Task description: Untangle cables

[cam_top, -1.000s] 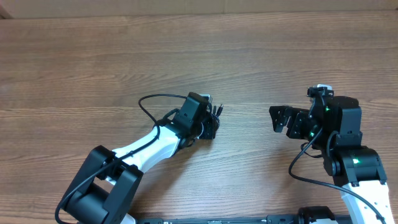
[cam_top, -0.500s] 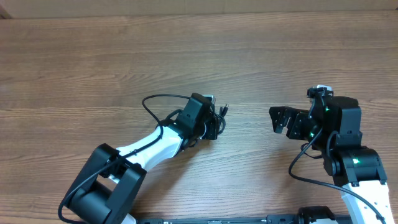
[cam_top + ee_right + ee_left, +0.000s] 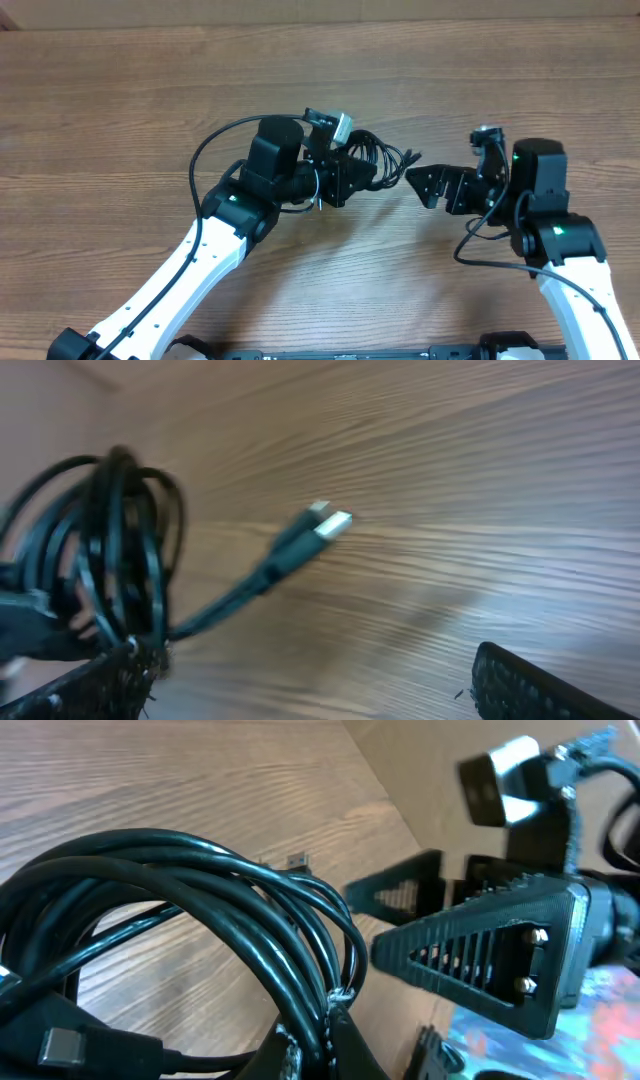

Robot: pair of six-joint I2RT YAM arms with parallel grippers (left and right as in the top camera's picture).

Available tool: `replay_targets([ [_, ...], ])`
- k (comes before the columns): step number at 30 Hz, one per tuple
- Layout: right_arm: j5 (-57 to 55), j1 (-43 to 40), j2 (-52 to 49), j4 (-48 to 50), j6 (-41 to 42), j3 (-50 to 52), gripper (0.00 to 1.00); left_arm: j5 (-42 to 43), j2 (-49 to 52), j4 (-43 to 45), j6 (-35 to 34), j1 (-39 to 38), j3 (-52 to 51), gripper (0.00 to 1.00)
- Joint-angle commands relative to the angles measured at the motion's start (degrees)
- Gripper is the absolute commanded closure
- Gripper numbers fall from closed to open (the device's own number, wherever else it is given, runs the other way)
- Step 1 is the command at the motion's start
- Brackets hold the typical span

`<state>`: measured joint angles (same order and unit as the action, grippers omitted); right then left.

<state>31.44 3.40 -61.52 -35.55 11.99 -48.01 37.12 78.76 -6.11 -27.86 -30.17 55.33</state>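
My left hand (image 3: 355,172) clamps the coiled cables (image 3: 380,153) over the counter (image 3: 150,90), two plugs poking toward my right hand (image 3: 427,187), whose fingers gape wide nearby.

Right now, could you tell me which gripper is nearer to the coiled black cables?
Left. The left gripper is shut on the coiled cables, holding them. The right gripper is open just to their right, not touching, with two plug ends pointing towards it.
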Motion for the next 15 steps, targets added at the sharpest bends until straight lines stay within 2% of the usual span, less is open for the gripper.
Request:
replay_targets([
  [1,9.53,-0.11,-2.60,1.68,0.07,-1.46,0.00,5.18,-0.90,0.85,2.16,-0.04,0.94,0.96],
  [7,18.82,-0.09,-7.74,6.19,0.07,-1.46,0.00,12.00,-0.90,4.39,2.12,-0.04,0.94,0.96],
  [10,22.27,-0.09,-9.86,9.05,1.79,-1.46,0.06,15.43,-0.90,6.78,2.08,-0.07,0.92,0.96],
  [12,22.71,-0.09,-10.58,10.23,1.99,-1.46,0.20,18.12,-0.90,7.91,2.10,-0.11,0.92,0.96],
  [15,24.30,-0.09,-10.56,11.37,1.95,-1.46,0.20,18.43,-0.87,7.65,2.19,-0.11,0.92,0.96],
])
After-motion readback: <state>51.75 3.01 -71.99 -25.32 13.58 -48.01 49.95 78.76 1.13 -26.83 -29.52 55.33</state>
